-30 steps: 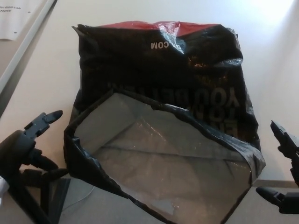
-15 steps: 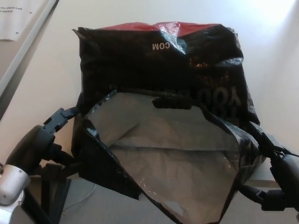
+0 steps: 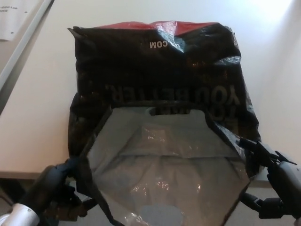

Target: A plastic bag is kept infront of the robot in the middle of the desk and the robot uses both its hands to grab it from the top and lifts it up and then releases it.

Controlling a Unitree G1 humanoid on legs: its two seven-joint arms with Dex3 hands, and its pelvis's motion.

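Pale desk carries your plastic bag at its middle, mouth gaping toward you over the near edge. Your left hand clamps the rim's left side, your right hand is open around the right side, equally near. Its long axis runs away from you; lift straight up, open desk lies beyond

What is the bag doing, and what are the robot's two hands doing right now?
plastic bag: black with a red far end, mouth wide open, silvery inside showing, lying on the desk.
left hand: shut on the bag's rim.
right hand: open at the bag's rim.
desk: pale, under the bag.
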